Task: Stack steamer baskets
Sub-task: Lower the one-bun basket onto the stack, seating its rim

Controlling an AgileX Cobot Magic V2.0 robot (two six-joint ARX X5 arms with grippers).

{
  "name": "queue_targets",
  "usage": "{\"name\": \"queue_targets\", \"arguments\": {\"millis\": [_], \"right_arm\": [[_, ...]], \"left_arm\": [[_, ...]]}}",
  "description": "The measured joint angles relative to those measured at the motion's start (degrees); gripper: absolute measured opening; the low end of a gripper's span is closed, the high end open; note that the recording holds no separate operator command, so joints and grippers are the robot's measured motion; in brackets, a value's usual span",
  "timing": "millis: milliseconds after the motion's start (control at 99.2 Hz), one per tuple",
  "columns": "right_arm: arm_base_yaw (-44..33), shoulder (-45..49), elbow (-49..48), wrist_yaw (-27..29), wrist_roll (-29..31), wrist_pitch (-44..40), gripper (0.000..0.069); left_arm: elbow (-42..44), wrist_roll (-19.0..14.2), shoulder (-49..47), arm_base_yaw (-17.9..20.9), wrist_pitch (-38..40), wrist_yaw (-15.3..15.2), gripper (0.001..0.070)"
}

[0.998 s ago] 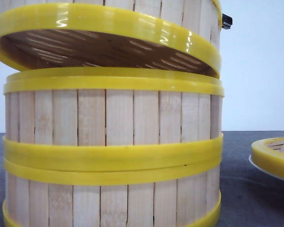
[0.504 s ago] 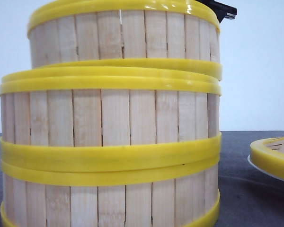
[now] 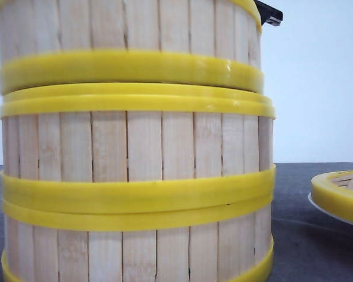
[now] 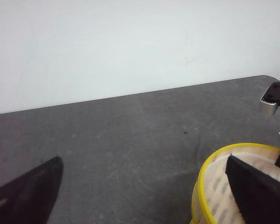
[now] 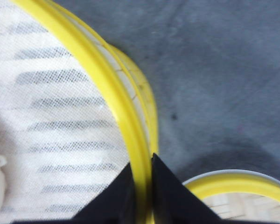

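Three steamer baskets stand stacked close in the front view: the bottom one (image 3: 135,258), the middle one (image 3: 135,147) and the top one (image 3: 129,26), which rests level on the middle one's rim. My right gripper (image 5: 142,161) is shut on the top basket's yellow rim (image 5: 107,93), one finger inside and one outside; only its black tip (image 3: 267,13) shows in the front view. The basket holds a white mesh liner (image 5: 51,116). My left gripper (image 4: 144,158) hangs open over the grey table, with one finger (image 4: 256,191) over a basket's rim (image 4: 203,182).
Another steamer basket (image 3: 341,197) lies on a white plate (image 5: 233,174) at the right of the stack, close to my right gripper. The dark grey table (image 4: 130,140) runs back to a white wall (image 4: 130,46).
The top basket was raised and tilted a second ago. It has come down and levelled out onto the stack, still held by my right gripper.
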Motion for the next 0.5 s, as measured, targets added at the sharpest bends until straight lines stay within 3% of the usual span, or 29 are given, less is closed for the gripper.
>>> {"name": "queue_targets", "arguments": {"millis": [504], "right_arm": [[0.02,0.07,0.0,-1.55,-0.48,-0.02,0.0019]], "left_arm": [[0.0,0.0,0.0,0.0,0.0,0.0,0.0693]]}}
